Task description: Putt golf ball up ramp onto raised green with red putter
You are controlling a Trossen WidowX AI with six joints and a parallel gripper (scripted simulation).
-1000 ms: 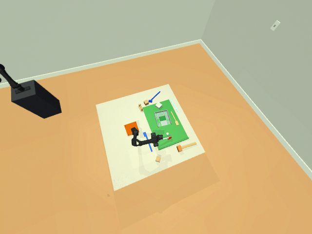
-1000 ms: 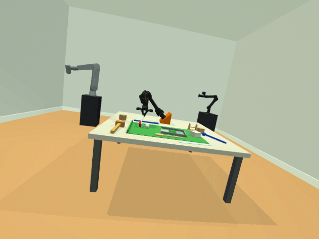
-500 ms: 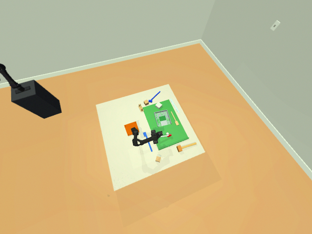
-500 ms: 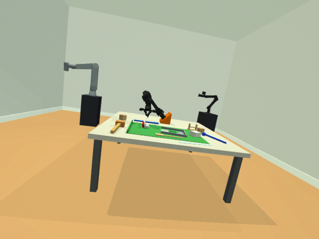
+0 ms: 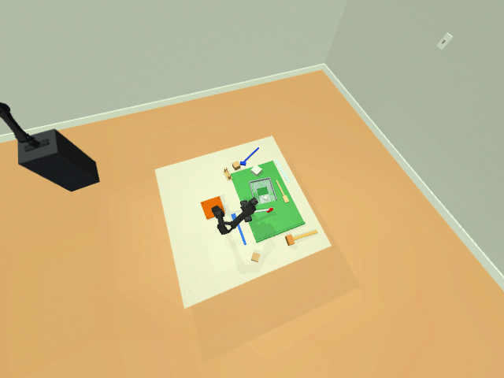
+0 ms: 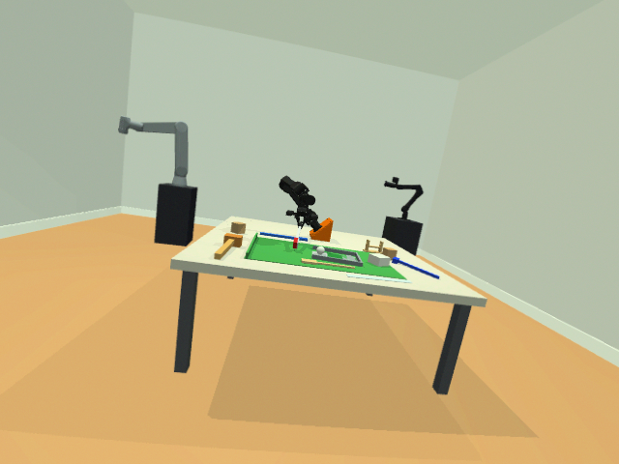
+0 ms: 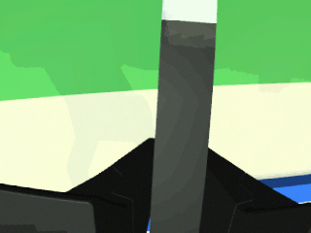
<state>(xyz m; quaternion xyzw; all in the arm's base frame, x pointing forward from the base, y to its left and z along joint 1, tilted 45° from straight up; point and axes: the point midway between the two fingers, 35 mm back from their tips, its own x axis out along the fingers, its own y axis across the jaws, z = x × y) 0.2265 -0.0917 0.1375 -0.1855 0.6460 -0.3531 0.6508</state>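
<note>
My gripper (image 5: 252,209) (image 6: 300,222) (image 7: 172,149) is shut on the red putter's shaft, whose dark grip (image 7: 182,116) runs up between the fingers. The putter's red head (image 5: 270,209) (image 6: 295,243) hangs at or just above the green mat (image 5: 280,220) (image 6: 270,253); contact cannot be told. The white golf ball (image 5: 265,198) (image 6: 320,249) is apart from the head, at the near, light ramp end inside the grey-walled frame (image 5: 272,189) (image 6: 336,261). The dark green square (image 5: 262,190) in the frame's middle holds no ball. The wrist view shows neither head nor ball.
A blue bar (image 5: 239,229) (image 6: 282,236) lies beside the mat near the arm's orange base (image 5: 207,208) (image 6: 322,231). A wooden paddle (image 5: 281,190) and a white block (image 5: 256,170) (image 6: 378,259) are on the mat. A mallet (image 5: 289,239) (image 6: 232,240) and blue putter (image 5: 250,155) lie outside it.
</note>
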